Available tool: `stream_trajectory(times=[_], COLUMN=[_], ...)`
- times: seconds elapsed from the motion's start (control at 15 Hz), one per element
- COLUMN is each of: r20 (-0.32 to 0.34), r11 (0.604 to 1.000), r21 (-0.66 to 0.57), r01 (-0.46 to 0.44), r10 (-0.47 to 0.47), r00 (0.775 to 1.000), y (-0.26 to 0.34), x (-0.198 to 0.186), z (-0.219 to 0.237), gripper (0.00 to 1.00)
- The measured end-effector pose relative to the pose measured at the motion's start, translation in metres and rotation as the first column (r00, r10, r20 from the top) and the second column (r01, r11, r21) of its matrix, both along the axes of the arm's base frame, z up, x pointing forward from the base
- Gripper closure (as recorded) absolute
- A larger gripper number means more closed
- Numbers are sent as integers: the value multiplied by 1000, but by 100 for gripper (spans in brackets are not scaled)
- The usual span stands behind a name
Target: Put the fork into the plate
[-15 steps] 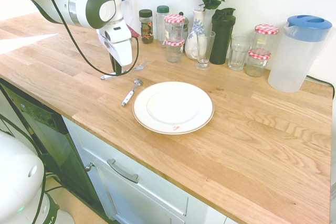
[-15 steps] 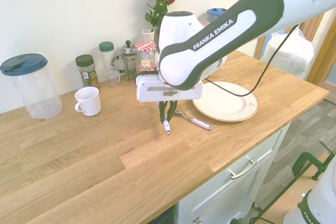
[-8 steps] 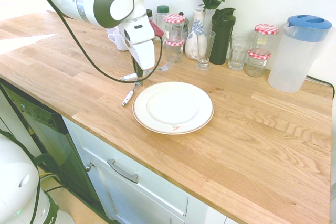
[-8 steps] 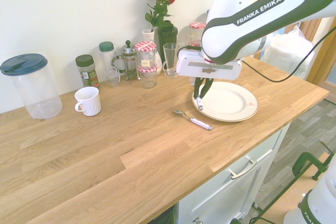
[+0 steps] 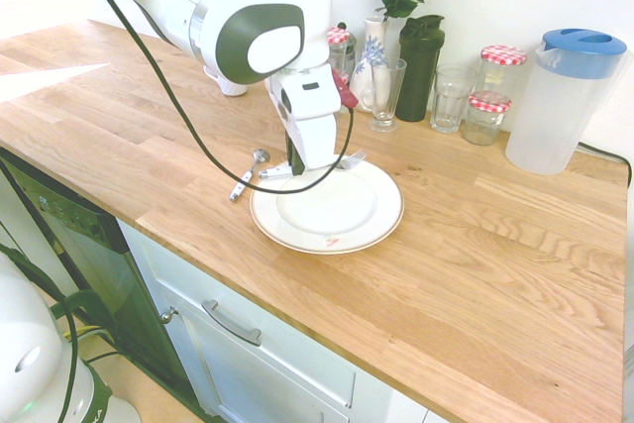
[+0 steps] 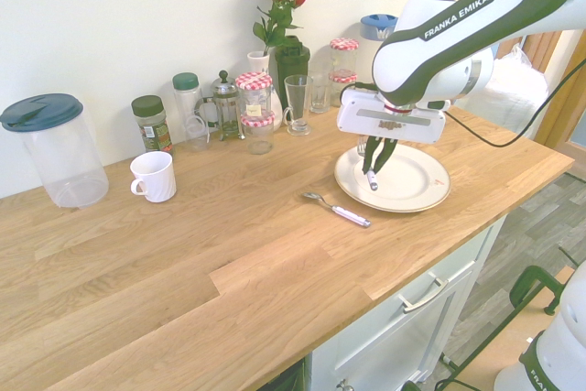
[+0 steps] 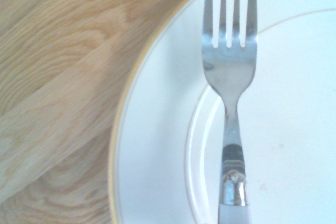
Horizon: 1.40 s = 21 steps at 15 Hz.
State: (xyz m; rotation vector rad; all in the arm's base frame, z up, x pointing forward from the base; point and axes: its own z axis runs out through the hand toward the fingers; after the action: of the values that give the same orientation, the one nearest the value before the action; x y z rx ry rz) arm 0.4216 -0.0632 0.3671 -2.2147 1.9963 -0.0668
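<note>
The fork, silver with a white handle, hangs level just above the plate's back-left part, and my gripper is shut on its handle. The plate is large, round and white with a thin reddish rim line, near the counter's front edge. From the other side, the gripper stands over the plate with the fork's white handle end poking out below it. Up close, the fork has its tines over the plate's rim.
A white-handled spoon lies on the wooden counter left of the plate. Jars, glasses, a dark bottle, a vase of roses and a blue-lidded pitcher line the back wall. A white mug stands further along.
The arm has carried the fork from the counter beyond the spoon across to above the plate. The spoon and plate have stayed put.
</note>
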Motion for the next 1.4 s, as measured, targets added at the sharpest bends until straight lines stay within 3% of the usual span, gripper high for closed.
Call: stream_trajectory(times=[0.53, 0.6, 1.4], r20=[-50, -51, -35], r11=[998, 997, 995], r21=[34, 37, 58], r01=[58, 64, 77], r10=[-57, -62, -75], r00=[997, 997, 997], y=[-30, -31, -33], x=[-5, -6, -7], z=[-25, -25, -20], gripper=[100, 0, 0])
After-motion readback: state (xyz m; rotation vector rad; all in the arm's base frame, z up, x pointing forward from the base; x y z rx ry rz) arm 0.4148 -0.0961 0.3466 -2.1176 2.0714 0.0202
